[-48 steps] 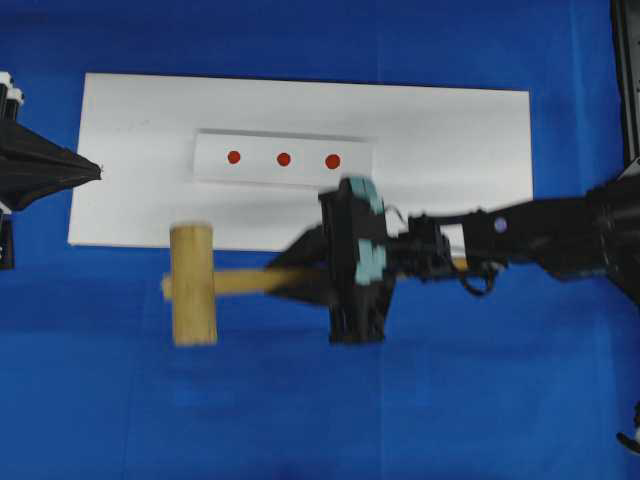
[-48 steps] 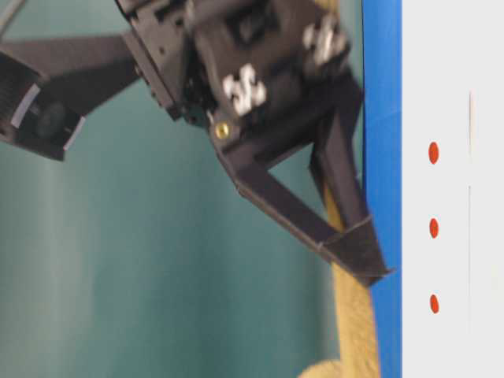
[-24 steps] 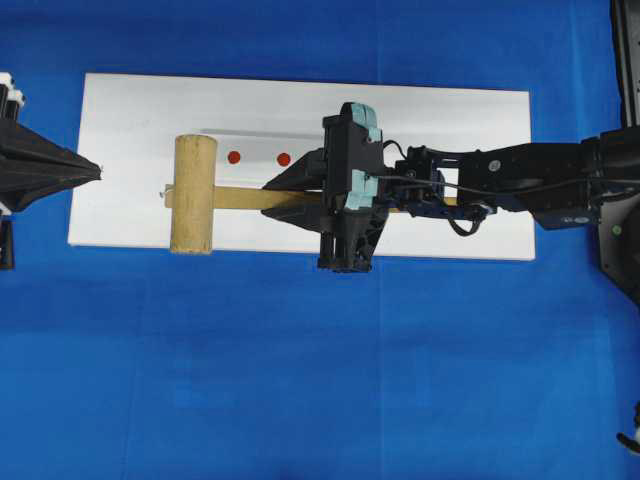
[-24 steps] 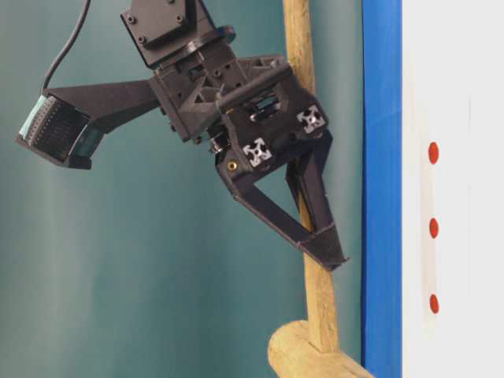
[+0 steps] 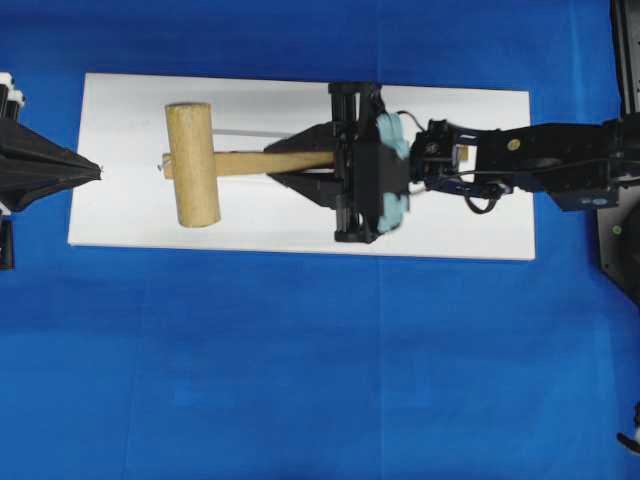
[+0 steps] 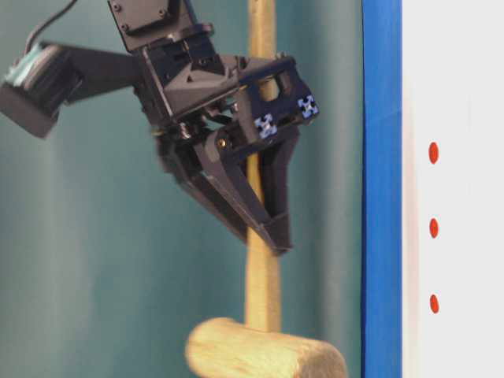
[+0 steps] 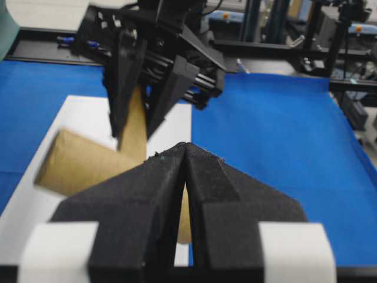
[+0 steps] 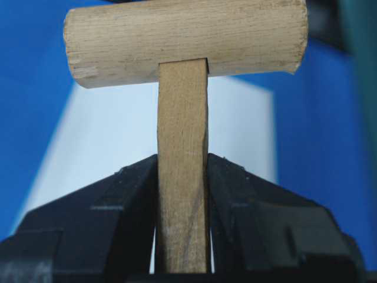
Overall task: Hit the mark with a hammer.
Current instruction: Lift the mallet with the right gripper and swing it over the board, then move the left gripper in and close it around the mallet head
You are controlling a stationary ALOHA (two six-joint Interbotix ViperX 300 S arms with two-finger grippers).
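**Wooden hammer up over the board, mark not lined up yet**

Overhead: my right tool is clamped on the hammer handle, head out to the left over the white board on the blue bench. The arm and handle cover the raised strip, so no dots visible here. Left tool parked at the board's left edge, jaws together, holding nothing.

Table-level: this one gives me what overhead hides, three red dots in a row, and the hammer well clear of the board surface. The mark reads as the top dot, slightly biggest, though the margin is thin.

Left wrist: pads pressed tight, hammer head just beyond them.

Right wrist: handle seated square between the fingers, no visible slip.

My call for the swing: slide the head back along the strip until a flat end face sits over the largest dot, then drop with the wrist. Keep the grip tight. Risk is clipping the neighbouring dot.
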